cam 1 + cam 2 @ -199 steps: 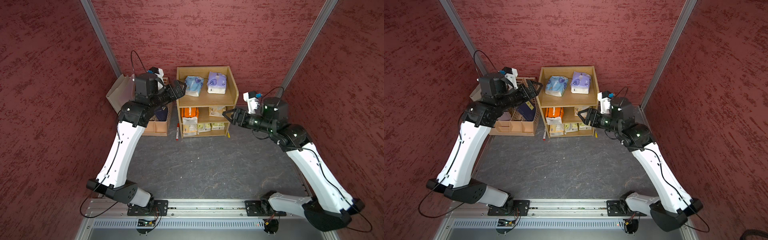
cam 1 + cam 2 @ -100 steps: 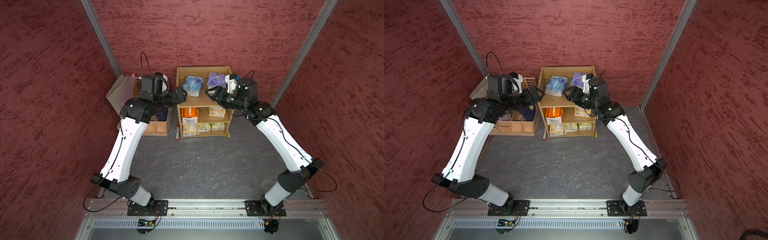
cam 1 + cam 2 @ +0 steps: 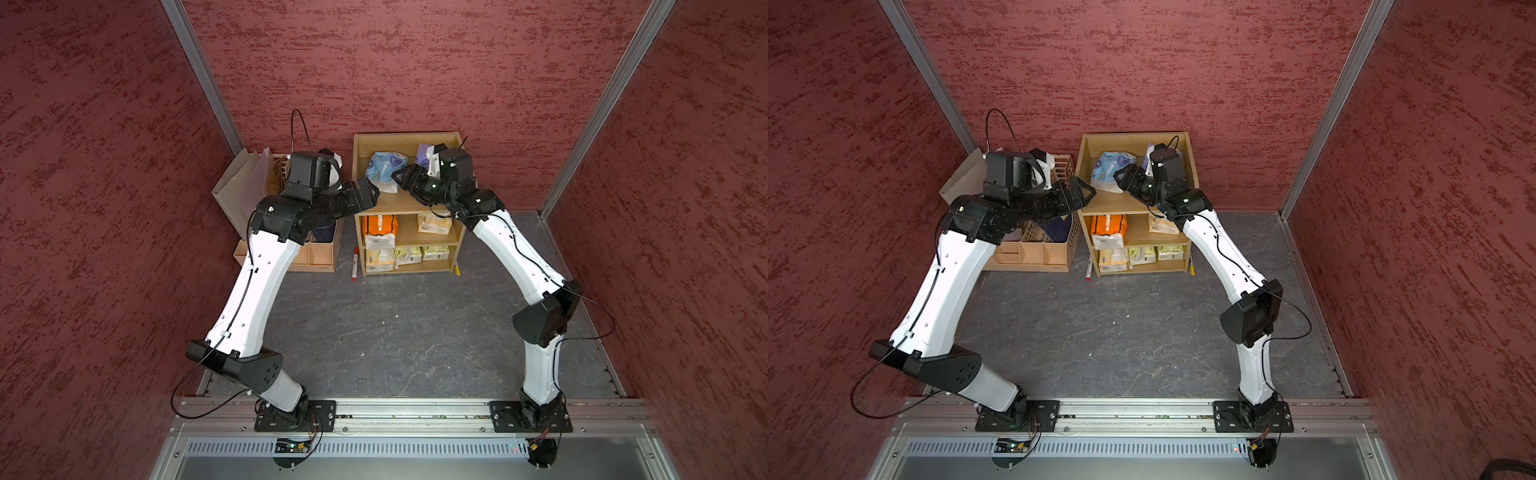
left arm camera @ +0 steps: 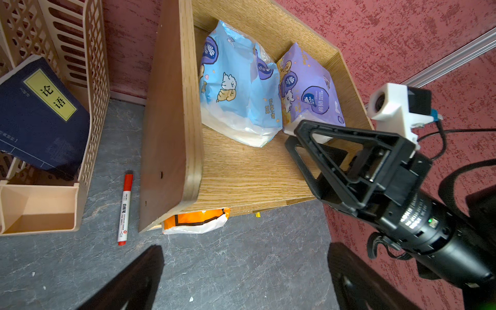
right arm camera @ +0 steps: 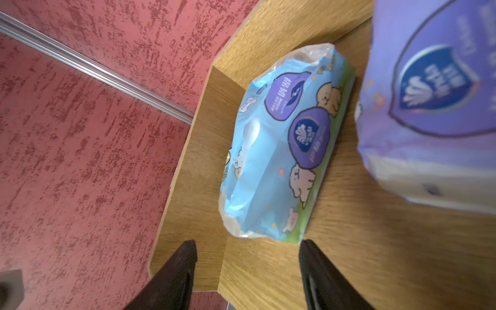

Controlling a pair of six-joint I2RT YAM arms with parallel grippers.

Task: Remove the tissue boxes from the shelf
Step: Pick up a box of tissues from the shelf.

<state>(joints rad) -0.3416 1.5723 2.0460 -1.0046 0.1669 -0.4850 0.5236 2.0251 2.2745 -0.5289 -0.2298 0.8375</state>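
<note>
As both arms arch toward the shelf (image 3: 356, 166), left claw (image 3: 372, 192) and right claw (image 3: 397, 176) gape, empty.

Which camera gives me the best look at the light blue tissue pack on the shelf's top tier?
Left wrist: the whole light blue tissue pack shows sharp and unobstructed. The right wrist view also has it whole and closer, but slightly blurred. In both top views it is small and distant.

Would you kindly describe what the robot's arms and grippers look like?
The left arm and right arm have white shells, black joints and thin black cables outside. The left gripper and right gripper are black, with triangular open-frame fingers. A white camera mount sits by the right gripper.
</note>
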